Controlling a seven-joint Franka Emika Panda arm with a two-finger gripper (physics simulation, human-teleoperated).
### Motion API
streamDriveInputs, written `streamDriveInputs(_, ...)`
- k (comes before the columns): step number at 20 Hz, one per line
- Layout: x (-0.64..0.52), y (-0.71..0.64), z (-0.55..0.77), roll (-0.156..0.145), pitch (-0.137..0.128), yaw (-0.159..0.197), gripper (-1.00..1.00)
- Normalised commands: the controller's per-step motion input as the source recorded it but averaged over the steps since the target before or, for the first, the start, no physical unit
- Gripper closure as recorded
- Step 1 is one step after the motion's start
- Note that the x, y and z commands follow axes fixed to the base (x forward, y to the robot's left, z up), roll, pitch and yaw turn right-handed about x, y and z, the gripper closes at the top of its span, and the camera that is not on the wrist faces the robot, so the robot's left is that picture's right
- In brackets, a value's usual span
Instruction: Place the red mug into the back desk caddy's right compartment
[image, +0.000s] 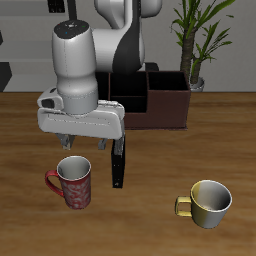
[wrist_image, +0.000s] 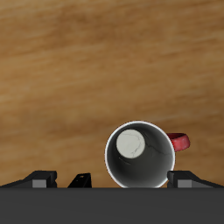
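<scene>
One step is in hand, the reach: the open gripper (image: 85, 146) hovers empty over the upright red mug (image: 75, 182) near the table's front edge, so next I would lower onto its rim, clamp, then carry to the caddy (image: 160, 100) at the back.

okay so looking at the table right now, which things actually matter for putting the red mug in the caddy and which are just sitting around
Part of the job:
- red mug, upright on the table, under the gripper
- back desk caddy, behind the arm

Just lying about:
- yellow-and-cream mug, nearer the table's front edge
- thin black object, beside the red mug
- potted plant, at the back
</scene>
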Motion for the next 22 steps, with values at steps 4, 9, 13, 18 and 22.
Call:
streamDriveInputs(4, 0.07, 0.11, -0.18, 0.02, 0.012, 0.024, -1.0)
streamDriveInputs(9, 0.08, 0.15, -0.08, 0.013, 0.009, 0.006, -1.0)
streamDriveInputs(13, 0.01, 0.03, -0.08, 0.001, 0.001, -0.001, -1.0)
streamDriveInputs(18, 0.08, 0.0, -0.22, -0.015, 0.023, 0.002, -1.0)
streamDriveInputs(22, 0.06, 0.0, -0.27, -0.001, 0.03, -0.014, -1.0)
